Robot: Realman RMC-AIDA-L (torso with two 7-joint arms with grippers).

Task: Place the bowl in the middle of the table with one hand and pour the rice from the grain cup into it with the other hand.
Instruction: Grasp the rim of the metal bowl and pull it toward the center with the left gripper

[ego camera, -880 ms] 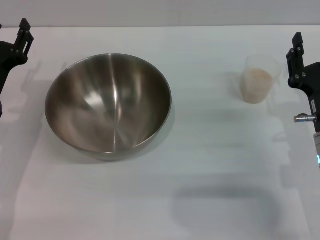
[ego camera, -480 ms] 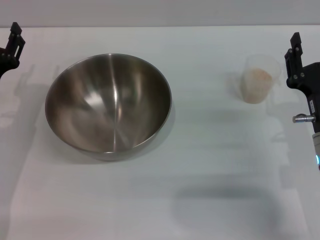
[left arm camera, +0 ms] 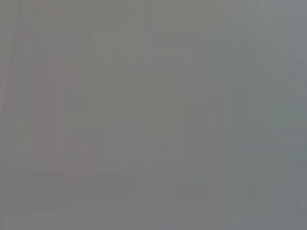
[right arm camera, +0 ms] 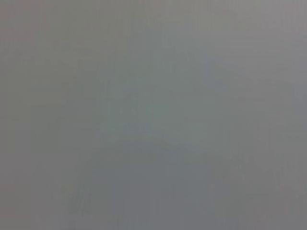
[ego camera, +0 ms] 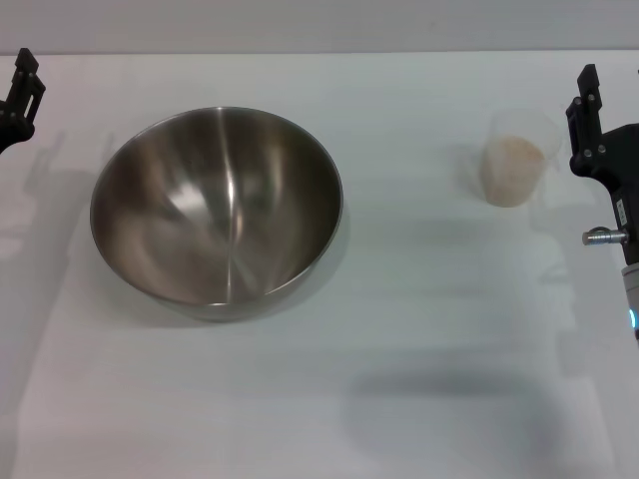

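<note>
In the head view a large shiny steel bowl [ego camera: 217, 211] stands upright and empty on the white table [ego camera: 419, 329], left of the middle. A small clear grain cup [ego camera: 515, 157] with pale rice [ego camera: 512, 172] inside stands at the far right. My left gripper [ego camera: 18, 98] is at the far left edge, apart from the bowl. My right gripper [ego camera: 597, 125] is at the right edge, just right of the cup and not touching it. Both wrist views show only plain grey.
The table's far edge [ego camera: 319, 52] runs across the top of the head view. Shadows of the arms lie on the table front and sides.
My left gripper has drawn back to the left, away from the bowl. My right gripper has barely moved. Bowl and cup have not moved.
</note>
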